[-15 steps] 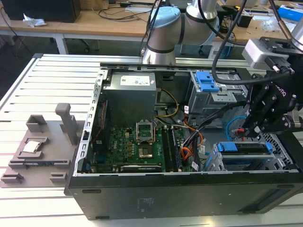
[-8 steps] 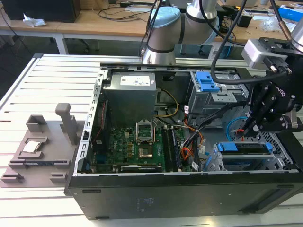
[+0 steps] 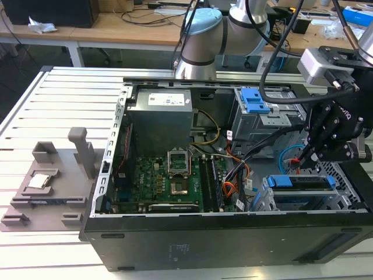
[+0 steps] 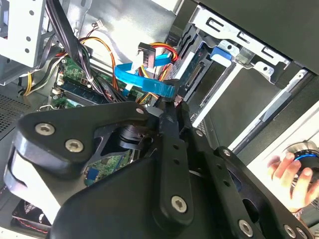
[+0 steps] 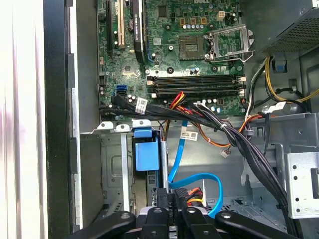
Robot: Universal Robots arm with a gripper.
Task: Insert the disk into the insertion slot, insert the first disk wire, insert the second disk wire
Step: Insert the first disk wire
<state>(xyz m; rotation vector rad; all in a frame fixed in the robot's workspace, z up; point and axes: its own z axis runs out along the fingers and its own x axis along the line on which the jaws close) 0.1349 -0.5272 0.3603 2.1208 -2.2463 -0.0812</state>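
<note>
While disk [image 3: 300, 182] sits slotted, jaws pinch first disk wire [image 3: 296, 160].

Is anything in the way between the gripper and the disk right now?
Apparently yes: the light blue cable loops across just ahead of the gripper, close to the disk in its cage.

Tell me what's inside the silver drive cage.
The disk, in its blue carrier, sits in the insertion slot, its top edge showing. The cage wall covers the rest; the gripper hangs just above.
</note>
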